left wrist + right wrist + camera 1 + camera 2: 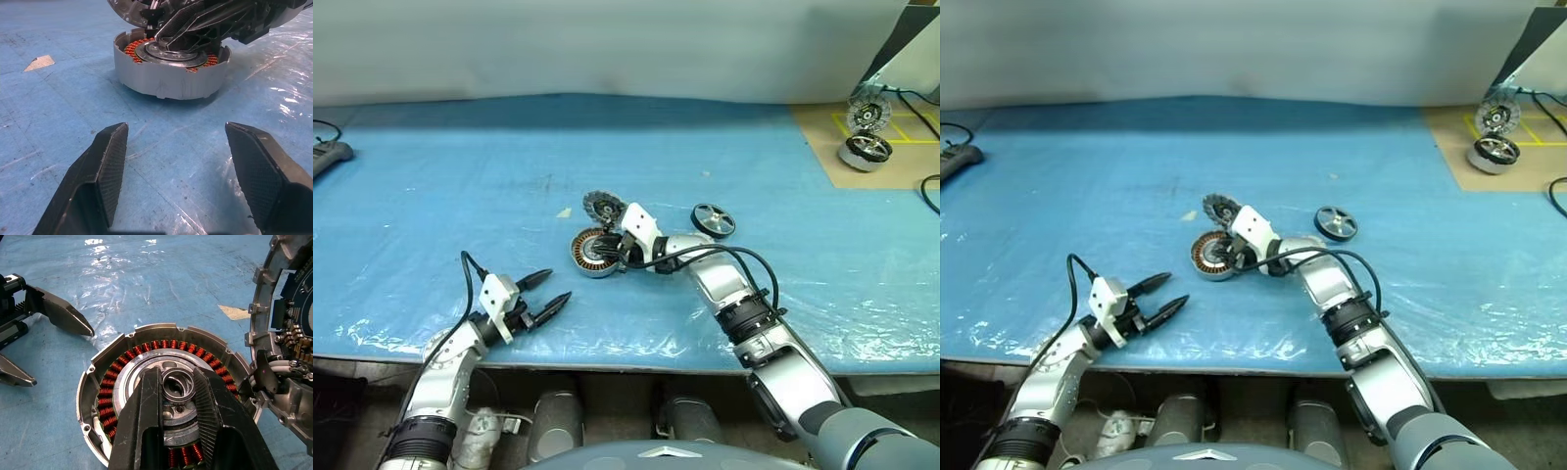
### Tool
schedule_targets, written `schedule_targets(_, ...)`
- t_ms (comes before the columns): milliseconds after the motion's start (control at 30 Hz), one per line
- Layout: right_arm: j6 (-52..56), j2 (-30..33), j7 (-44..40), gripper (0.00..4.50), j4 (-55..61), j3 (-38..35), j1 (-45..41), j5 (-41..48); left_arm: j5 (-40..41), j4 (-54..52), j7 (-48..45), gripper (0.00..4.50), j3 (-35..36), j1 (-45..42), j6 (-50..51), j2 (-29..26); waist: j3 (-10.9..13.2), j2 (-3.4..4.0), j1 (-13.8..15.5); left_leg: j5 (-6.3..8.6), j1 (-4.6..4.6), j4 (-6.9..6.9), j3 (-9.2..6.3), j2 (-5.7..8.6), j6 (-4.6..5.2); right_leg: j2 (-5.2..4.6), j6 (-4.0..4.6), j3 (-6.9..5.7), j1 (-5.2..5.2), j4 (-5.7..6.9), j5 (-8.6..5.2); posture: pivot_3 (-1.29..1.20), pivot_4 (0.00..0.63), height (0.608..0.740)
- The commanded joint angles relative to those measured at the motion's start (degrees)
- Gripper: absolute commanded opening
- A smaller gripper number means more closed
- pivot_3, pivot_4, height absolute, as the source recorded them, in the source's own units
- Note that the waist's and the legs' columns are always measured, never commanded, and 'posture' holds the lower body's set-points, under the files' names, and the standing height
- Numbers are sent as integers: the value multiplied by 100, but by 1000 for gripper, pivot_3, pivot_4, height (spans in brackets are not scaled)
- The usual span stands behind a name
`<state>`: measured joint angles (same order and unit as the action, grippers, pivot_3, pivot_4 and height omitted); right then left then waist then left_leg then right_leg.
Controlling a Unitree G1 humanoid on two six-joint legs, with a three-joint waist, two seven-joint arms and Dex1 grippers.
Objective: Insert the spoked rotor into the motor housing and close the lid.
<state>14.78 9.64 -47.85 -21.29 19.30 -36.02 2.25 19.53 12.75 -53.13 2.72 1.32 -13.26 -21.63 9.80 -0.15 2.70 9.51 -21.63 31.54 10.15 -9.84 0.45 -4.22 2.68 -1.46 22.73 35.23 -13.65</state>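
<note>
- Right pincer (177, 382) set low over the motor housing (161, 343), fingers drawn narrow and pinching the small silvery collar at the housing's centre, one pad on each side of it.
- Left pincer (558, 285) spread wide, holding nothing, hovering just above the blue mat (460, 176) near the table's front edge; aimed at the housing, well apart from it.
- Motor housing directly beneath the right pincer's fingertips, flat on the mat, copper windings exposed, centre seat unfilled.
- Lid (603, 207) just beyond the right pincer, standing tilted on edge at the housing's far rim; white wires running from its inner face toward the housing. Not closed.
- Spoked rotor (713, 220) lying flat on the mat, off to the outer side of the right forearm, near but untouched by either pincer.
- Second drum motor (866, 150) far off to the right pincer's side on a brown board; not part of the job.
- Judgement: early stage; rotor not yet seated, and the seat itself blocked by the right fingers.
- Recommended: release the collar and lift straight up to avoid dragging the housing; take the rotor by its rim, level; lower hub over collar squarely.
- Risk: knocking the propped lid or snagging its wires during the reach across.
</note>
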Motion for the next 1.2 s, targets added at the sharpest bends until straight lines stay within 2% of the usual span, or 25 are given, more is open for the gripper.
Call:
schedule_targets(33,34,-44,-61,558,-11,127,17,-81,-66,-231,109,3395,-107,58,134,44,0,0,0,0,0,0,0,0,0,0,0,0,0,-1,0,0,150,740)
schedule_targets(800,-172,-119,69,558,-323,176,-75,-349,-20,-958,383,3395,-233,9,808,-35,-1,-2,-17,0,-2,-2,1,-1,0,0,0,1,3,-3,0,0,150,740)
schedule_targets(1033,213,10,-312,558,179,-54,-64,81,11,-1277,465,3395,-214,-36,1145,-107,-1,-2,-15,0,-6,-2,1,0,0,0,0,0,5,-5,0,0,150,740)
schedule_targets(1200,157,-44,-252,558,200,125,42,-67,23,-1571,595,3395,-271,-38,1405,-75,-1,-2,-19,0,-19,-3,1,-1,0,0,0,-1,18,-7,0,0,150,740)
